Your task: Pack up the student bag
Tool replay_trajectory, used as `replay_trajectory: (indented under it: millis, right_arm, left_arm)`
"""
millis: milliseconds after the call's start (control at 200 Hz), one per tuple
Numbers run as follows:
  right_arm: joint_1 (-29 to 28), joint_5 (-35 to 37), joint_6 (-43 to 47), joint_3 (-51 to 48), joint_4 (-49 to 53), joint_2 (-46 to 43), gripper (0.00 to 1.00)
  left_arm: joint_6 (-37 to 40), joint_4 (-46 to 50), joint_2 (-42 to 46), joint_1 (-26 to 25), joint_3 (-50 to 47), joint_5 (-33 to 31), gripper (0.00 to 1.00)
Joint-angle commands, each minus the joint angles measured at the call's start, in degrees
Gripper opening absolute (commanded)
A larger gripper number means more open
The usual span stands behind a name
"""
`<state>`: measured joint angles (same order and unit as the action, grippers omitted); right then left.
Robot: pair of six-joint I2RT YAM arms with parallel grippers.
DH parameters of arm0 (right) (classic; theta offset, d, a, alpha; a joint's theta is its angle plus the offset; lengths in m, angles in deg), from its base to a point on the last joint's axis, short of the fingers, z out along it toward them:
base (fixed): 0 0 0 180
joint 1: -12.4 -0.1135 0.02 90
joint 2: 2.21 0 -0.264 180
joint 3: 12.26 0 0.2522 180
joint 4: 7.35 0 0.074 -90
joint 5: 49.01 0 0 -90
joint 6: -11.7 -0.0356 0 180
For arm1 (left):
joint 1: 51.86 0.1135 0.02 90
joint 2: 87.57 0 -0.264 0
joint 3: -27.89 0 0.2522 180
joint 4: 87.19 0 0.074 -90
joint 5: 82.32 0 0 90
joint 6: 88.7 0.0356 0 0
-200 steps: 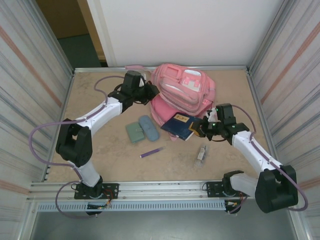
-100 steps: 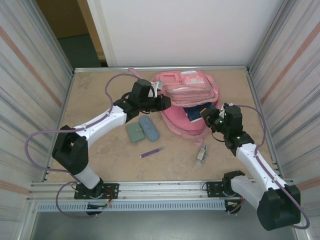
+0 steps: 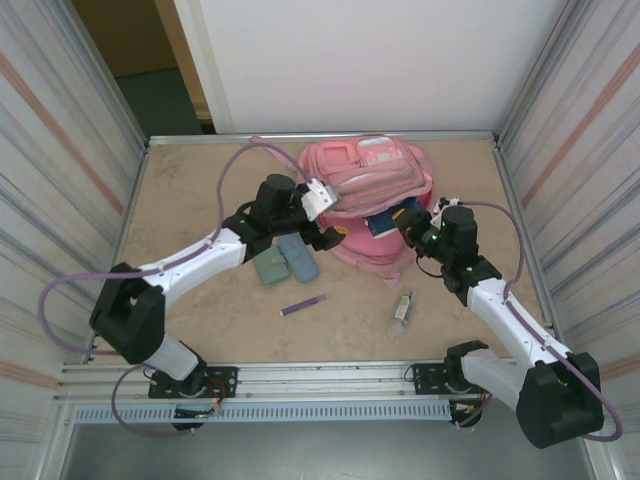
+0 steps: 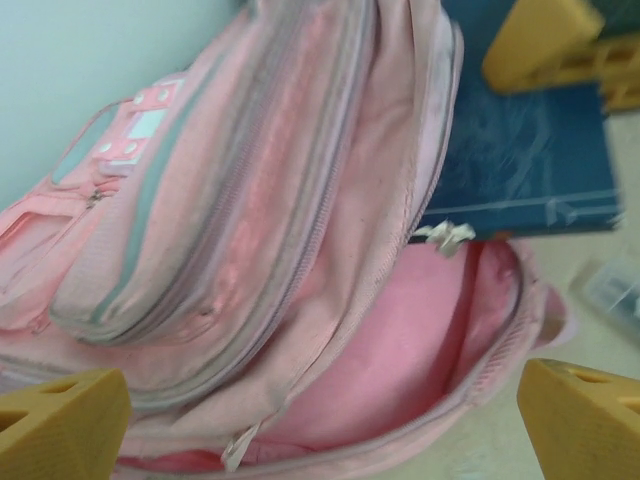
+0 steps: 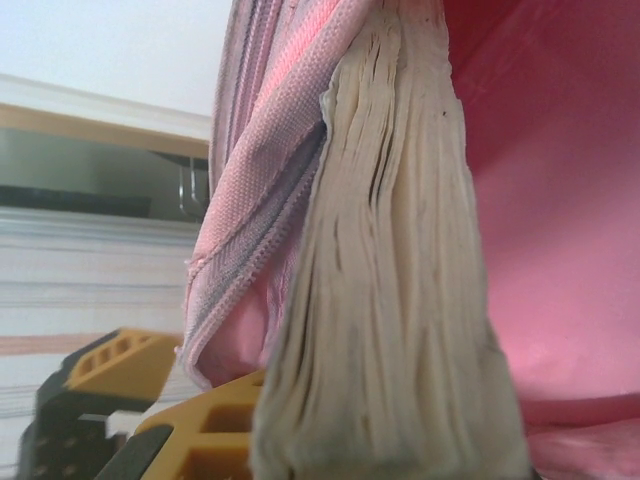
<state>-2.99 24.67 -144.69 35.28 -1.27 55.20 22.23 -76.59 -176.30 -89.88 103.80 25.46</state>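
The student bag (image 3: 372,180) is a big pink backpack lying at the back middle of the table, with its main compartment gaping toward me. My left gripper (image 3: 333,218) is open at the left side of the mouth, and its yellow fingers (image 4: 60,425) straddle the zipper rim (image 4: 330,440) without touching it. My right gripper (image 3: 409,229) is shut on a dark blue book (image 3: 385,222) that is partly inside the bag. From the left wrist the book (image 4: 520,150) lies under the upper flap. In the right wrist view its page edges (image 5: 400,280) stand against the pink lining (image 5: 560,200).
On the table left of the bag lie a green case (image 3: 268,265) and a blue-grey oval pouch (image 3: 298,256). Nearer me are a purple pen (image 3: 303,305) and a small clear item (image 3: 404,306). Striped walls close in both sides.
My left gripper let go of the bag's flap, opened wide and drew back a little. My right gripper carried the blue book up into the bag's mouth.
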Motion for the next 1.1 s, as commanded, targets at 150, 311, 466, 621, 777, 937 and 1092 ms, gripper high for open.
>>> replay_trajectory:
  millis: [150,311,466,621,777,937,1092]
  right_arm:
    - [-1.1,-1.5,2.6,3.1,-7.1,-1.0,0.00]
    - [-2.2,-0.7,2.5,2.1,-6.6,-2.4,0.00]
    - [-2.0,-0.4,4.0,2.4,-1.4,-3.0,0.00]
    - [-1.5,0.1,4.6,0.7,1.3,-3.1,0.00]
    - [-1.0,-0.5,3.7,1.5,5.5,-1.0,0.00]
    - [-1.4,-1.7,-3.2,0.1,0.1,3.8,0.00]
    - [-5.8,6.7,-9.5,0.0,-6.4,8.2,0.00]
  left_arm:
    - [14.9,0.6,-10.0,-1.3,8.4,-0.5,0.99]
    - [17.9,-8.3,-12.5,-3.4,6.9,-11.9,0.84]
    - [15.0,-8.7,-12.7,-3.6,11.0,-23.0,0.08]
    - [11.2,-6.3,-11.5,-3.9,15.0,-25.1,0.05]
    - [1.5,-9.2,-9.6,-3.9,16.9,-25.6,0.04]
    - [-3.9,-9.2,-9.3,-4.0,19.5,-22.2,0.04]
    - [-7.4,-7.7,-9.5,-4.0,22.8,-22.7,0.04]
